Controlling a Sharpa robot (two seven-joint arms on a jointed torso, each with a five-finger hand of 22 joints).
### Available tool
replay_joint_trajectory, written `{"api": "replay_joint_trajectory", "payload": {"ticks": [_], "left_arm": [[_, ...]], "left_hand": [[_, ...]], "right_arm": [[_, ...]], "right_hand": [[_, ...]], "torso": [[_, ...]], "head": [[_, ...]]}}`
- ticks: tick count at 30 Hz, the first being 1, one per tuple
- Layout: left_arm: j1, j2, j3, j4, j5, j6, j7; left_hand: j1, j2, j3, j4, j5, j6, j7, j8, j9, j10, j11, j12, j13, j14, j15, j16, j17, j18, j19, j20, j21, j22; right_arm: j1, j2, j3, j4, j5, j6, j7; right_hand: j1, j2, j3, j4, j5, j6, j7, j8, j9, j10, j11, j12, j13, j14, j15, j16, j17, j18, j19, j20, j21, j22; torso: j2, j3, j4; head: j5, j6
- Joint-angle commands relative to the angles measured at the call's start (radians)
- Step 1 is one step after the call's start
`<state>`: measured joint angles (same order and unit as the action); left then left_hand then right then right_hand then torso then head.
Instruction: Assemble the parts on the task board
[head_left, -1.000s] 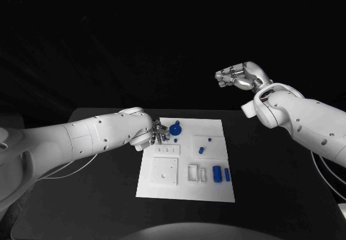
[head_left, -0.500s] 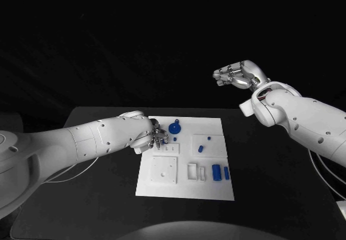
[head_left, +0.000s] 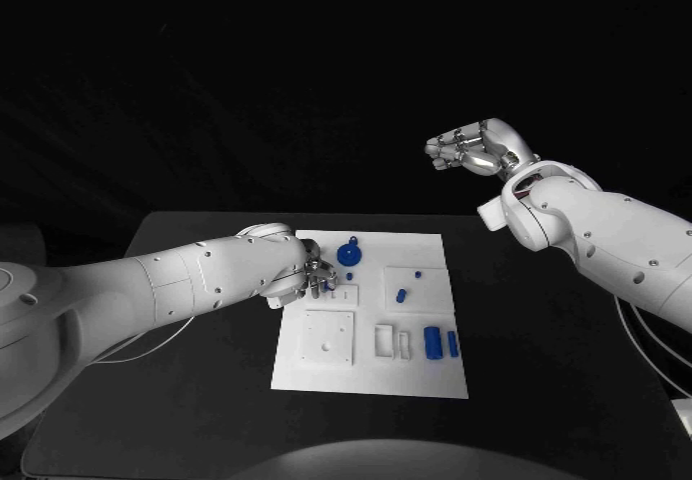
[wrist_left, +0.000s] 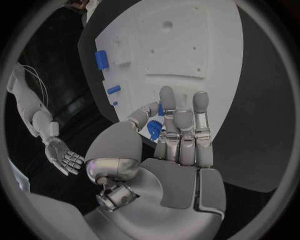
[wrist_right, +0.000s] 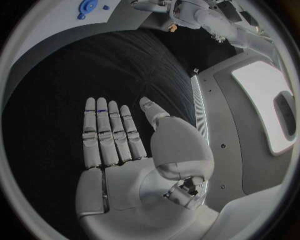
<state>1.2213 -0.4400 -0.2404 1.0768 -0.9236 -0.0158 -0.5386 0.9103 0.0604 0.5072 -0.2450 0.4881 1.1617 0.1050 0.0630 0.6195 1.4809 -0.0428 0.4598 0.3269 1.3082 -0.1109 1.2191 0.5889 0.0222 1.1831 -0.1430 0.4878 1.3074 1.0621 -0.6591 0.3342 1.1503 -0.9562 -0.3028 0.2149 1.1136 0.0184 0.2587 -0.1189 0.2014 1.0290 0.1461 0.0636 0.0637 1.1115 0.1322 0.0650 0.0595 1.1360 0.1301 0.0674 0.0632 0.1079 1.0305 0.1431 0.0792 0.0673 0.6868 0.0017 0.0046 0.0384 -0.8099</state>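
Observation:
The white task board (head_left: 372, 378) lies mid-table. A round blue part (head_left: 351, 257) stands near its far edge, and small blue parts (head_left: 404, 296) and a blue block (head_left: 433, 343) lie on its right side. My left hand (head_left: 309, 277) hovers at the board's left edge, just beside the round part. In the left wrist view its fingers (wrist_left: 182, 131) are curled toward the thumb, and the round blue part (wrist_left: 154, 131) shows behind the thumb. My right hand (head_left: 470, 150) is raised high beyond the table's far right, its palm (wrist_right: 125, 150) flat and empty.
The black table (head_left: 548, 330) has free room to the right and left of the board. White recessed blocks (head_left: 327, 336) sit in the board's near half, just right of centre. My right forearm (head_left: 606, 240) slopes above the table's right side.
My left hand has slid slightly toward me along the board's left edge. The right hand has stayed in place. The parts on the board have not moved.

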Motion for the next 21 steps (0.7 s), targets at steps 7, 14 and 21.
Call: {"api": "replay_joint_trajectory", "payload": {"ticks": [7, 14, 21], "left_arm": [[-0.003, 0.008, 0.001, 0.004, -0.032, 0.055, 0.015], [-0.010, 0.014, 0.001, -0.003, -0.030, 0.055, 0.016], [-0.015, 0.019, 0.001, -0.009, -0.021, 0.047, 0.019]], "left_hand": [[-0.001, 0.003, 0.054, -0.042, 0.017, 0.153, -0.115, 0.003, 0.007, 0.035, -0.024, 0.005, 0.001, 0.012, -0.014, 0.006, -0.002, -0.011, 0.005, 0.000, 0.008, 0.020], [-0.007, 0.005, 0.055, -0.042, 0.012, 0.154, -0.116, 0.003, 0.015, 0.035, -0.025, 0.009, 0.002, 0.012, -0.014, 0.008, -0.002, -0.011, 0.005, 0.000, 0.010, 0.020], [-0.021, 0.015, 0.050, -0.041, -0.004, 0.156, -0.119, 0.003, 0.039, 0.034, -0.025, 0.013, 0.004, 0.013, -0.014, 0.010, -0.001, -0.013, 0.007, 0.000, 0.005, 0.019]], "right_arm": [[0.000, 0.003, 0.000, -0.001, -0.002, 0.015, 0.005], [0.000, 0.005, 0.000, -0.001, -0.001, 0.017, 0.005], [0.000, 0.006, 0.000, -0.002, 0.003, 0.020, 0.005]], "right_hand": [[0.007, -0.002, 0.012, -0.004, 0.012, -0.004, 0.001, -0.002, -0.001, -0.006, 0.002, -0.006, -0.001, -0.010, 0.001, -0.005, -0.001, 0.006, -0.008, -0.002, -0.006, -0.001], [0.003, -0.003, 0.022, -0.008, 0.016, -0.004, 0.001, -0.002, -0.002, -0.005, 0.002, -0.006, -0.001, -0.011, 0.002, -0.005, -0.001, 0.007, -0.009, -0.001, -0.006, -0.001], [0.000, -0.005, 0.025, -0.009, 0.022, -0.005, 0.001, -0.002, -0.001, -0.007, 0.003, -0.006, -0.001, -0.013, 0.002, -0.006, -0.001, 0.006, -0.010, -0.001, -0.006, -0.001]], "torso": [[0.001, 0.0001, -0.0003], [0.001, -0.0009, -0.0009], [0.001, -0.0002, 0.0005]], "head": [[-0.001, -0.007], [-0.003, -0.009], [-0.007, -0.011]]}}
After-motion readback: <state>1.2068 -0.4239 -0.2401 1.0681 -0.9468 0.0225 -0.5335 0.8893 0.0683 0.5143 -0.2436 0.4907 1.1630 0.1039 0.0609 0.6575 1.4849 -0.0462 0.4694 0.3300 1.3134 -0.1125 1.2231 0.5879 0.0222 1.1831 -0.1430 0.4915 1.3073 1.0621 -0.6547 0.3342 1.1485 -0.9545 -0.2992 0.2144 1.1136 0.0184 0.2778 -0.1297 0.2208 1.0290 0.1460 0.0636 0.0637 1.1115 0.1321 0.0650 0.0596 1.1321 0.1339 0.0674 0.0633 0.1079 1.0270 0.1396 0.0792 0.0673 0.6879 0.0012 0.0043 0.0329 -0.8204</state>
